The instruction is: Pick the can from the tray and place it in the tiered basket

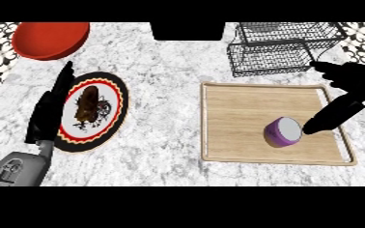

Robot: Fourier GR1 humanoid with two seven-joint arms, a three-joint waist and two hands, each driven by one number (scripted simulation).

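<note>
Can [284,132]: standing upright on the wooden tray [235,125], toward its right side.
Right hand [347,88]: reaching in from the right edge, fingers spread apart, one fingertip touching the can's right side, nothing clasped.
Tiered basket [281,48]: sitting just beyond the tray's far edge.
Left hand [49,107]: resting at the left, fingers straight and together, lying beside the patterned plate [114,111].

Purple can [284,132] upright on wooden tray [235,125]
</note>
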